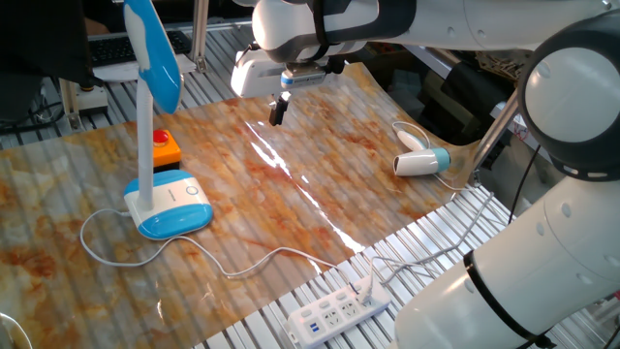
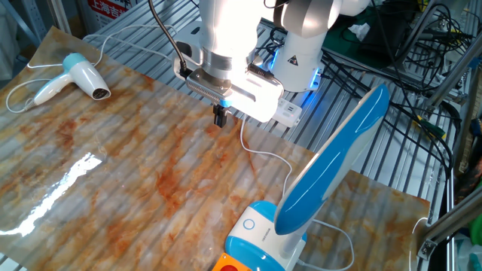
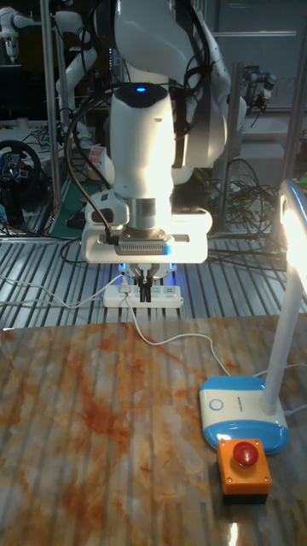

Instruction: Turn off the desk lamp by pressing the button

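The desk lamp stands with its oval blue-rimmed base (image 1: pixel 170 206) (image 2: pixel 260 235) (image 3: pixel 243 411) on the marbled table, at the table's left in one fixed view. A thin stem carries its long blue head (image 1: pixel 155 44) (image 2: pixel 331 162). In the tall view the head (image 3: pixel 295 213) glows brightly. The button (image 2: pixel 249 223) (image 3: pixel 217 405) is a small pale ring flush with the base plate. My gripper (image 1: pixel 279 110) (image 2: pixel 220 117) (image 3: pixel 145 293) hangs above the table's far edge, well away from the lamp. Its dark fingers are shut together on nothing.
A red round button on an orange box (image 1: pixel 165 145) (image 3: pixel 245 465) sits right beside the lamp base. A white-and-blue hair dryer (image 1: pixel 423 162) (image 2: pixel 79 75) lies at the table's other end. A power strip (image 1: pixel 334 310) and the lamp's white cord (image 1: pixel 242 267) lie near one edge.
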`<state>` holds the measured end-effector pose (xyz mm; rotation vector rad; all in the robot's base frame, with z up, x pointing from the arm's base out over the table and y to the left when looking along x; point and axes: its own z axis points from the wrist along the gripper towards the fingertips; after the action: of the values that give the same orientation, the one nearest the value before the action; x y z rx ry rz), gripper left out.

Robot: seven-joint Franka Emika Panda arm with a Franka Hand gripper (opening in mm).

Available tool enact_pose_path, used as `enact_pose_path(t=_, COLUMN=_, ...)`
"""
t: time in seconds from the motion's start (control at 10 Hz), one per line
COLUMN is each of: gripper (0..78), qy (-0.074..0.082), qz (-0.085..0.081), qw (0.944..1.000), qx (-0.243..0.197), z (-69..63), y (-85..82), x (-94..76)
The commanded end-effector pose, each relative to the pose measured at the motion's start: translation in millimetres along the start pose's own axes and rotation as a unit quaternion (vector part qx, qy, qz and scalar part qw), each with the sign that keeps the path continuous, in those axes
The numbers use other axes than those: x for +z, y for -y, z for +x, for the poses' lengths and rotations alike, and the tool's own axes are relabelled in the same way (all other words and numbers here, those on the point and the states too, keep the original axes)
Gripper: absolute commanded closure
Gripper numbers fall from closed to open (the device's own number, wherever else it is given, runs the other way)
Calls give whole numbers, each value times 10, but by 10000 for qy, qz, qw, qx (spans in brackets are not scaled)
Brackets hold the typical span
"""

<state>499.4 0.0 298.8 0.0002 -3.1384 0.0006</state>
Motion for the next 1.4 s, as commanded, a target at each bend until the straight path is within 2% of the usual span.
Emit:
enact_pose_path(t=0.1, gripper=776, qy=-407, qz=453, qw=9981, qx=129, z=0, y=0, x=0)
enact_pose_path(t=0.3, gripper=776, qy=-425, qz=443, qw=9980, qx=138, z=0, y=0, x=0)
enact_pose_path(t=0.6, gripper=776, qy=-540, qz=304, qw=9978, qx=226, z=0, y=1, x=-1)
enact_pose_path(t=0.8, gripper=776, qy=-550, qz=210, qw=9980, qx=246, z=0, y=6, x=2)
enact_pose_path(t=1.2, gripper=776, qy=-560, qz=210, qw=9980, qx=219, z=10, y=19, x=21)
enact_pose_path(t=1.4, gripper=776, qy=-562, qz=189, qw=9981, qx=154, z=14, y=77, x=125)
